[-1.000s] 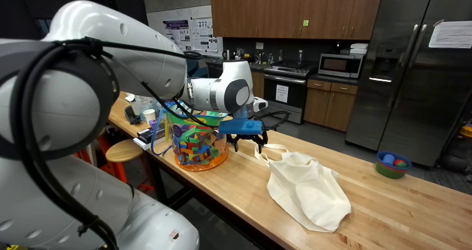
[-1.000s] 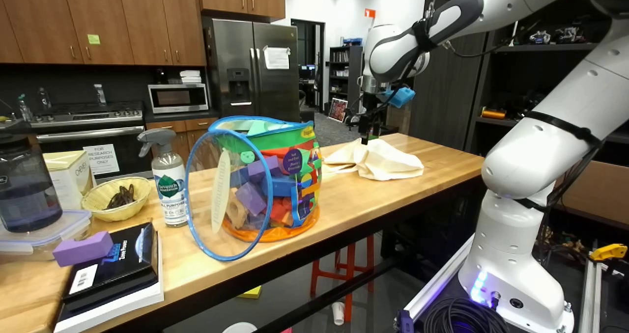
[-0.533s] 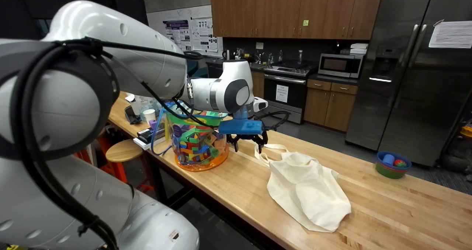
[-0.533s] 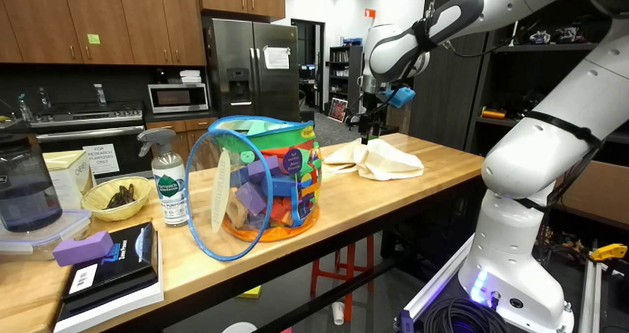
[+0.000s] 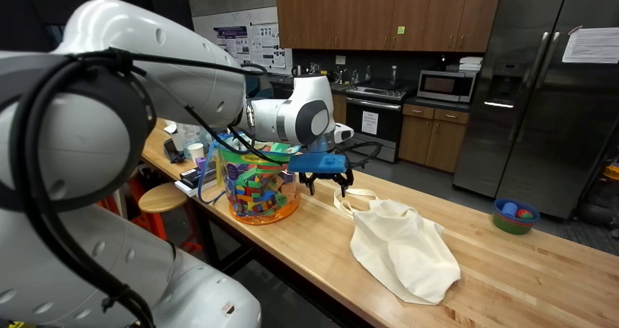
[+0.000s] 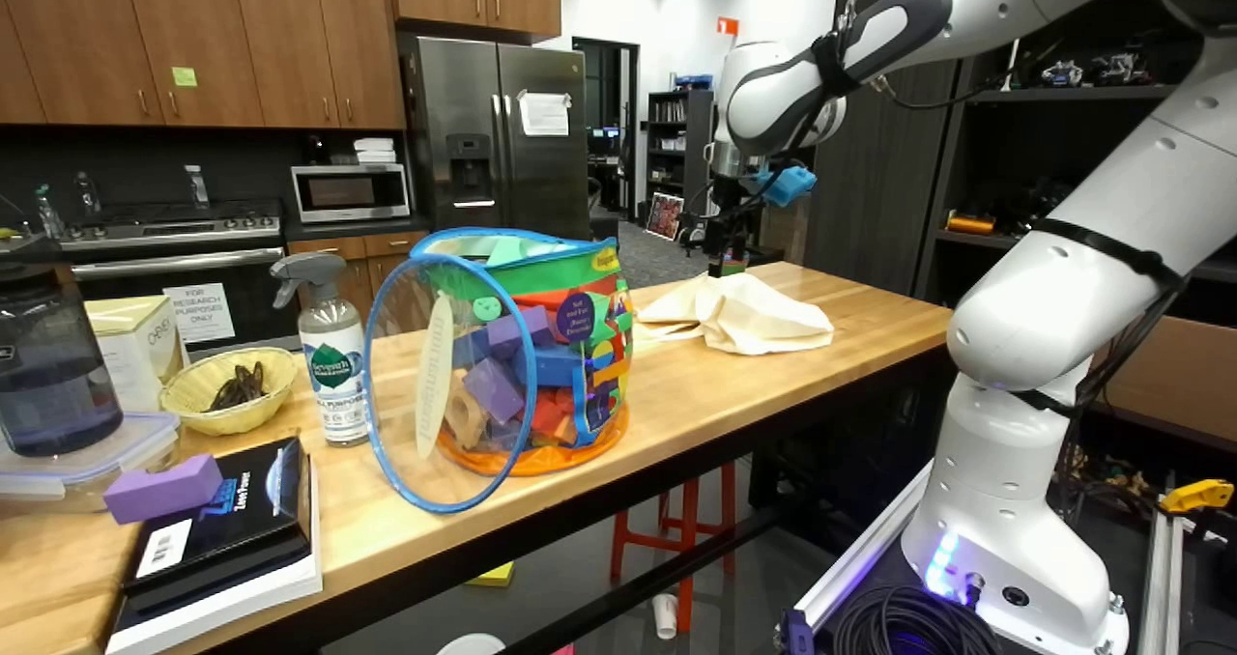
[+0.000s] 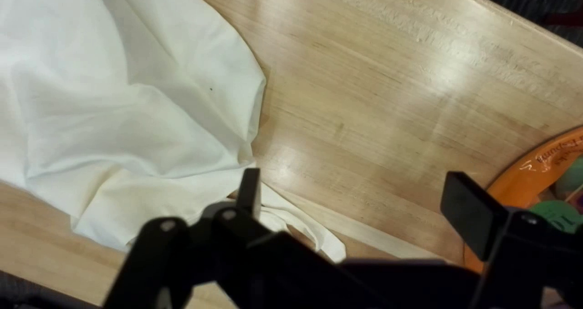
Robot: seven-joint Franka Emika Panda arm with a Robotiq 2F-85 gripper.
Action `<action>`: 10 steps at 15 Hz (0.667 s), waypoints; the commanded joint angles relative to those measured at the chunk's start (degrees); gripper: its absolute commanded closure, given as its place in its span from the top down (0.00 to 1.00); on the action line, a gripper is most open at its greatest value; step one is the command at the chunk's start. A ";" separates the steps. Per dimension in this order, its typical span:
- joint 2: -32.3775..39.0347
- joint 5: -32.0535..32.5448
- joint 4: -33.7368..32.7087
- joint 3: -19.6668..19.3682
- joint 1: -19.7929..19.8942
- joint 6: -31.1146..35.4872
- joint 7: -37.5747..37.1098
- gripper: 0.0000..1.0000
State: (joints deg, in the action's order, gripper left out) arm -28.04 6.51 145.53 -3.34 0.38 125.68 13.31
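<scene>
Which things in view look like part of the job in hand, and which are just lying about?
Likely part of the job, being nearest the action:
claw, open and holding nothing
cream cloth bag, near the claw
tub of blocks, on the claw's other side

Seemingly just lying about:
spray bottle
yellow basket
purple block
stacked bowls

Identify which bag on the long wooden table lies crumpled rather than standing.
The cream fabric tote bag, lying slack and creased on the wooden tabletop; the clear plastic cylindrical bag with the orange base stands upright, holding colourful blocks.
</scene>
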 commanded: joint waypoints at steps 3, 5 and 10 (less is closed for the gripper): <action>-0.54 1.26 -1.41 -0.65 1.93 1.85 -2.09 1.00; 0.04 1.79 -0.93 -0.35 2.93 2.26 -3.84 1.00; -1.02 5.02 2.86 -0.77 5.46 4.61 -6.43 1.00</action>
State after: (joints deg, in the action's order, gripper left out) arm -28.03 8.99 146.07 -3.87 3.99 127.91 8.30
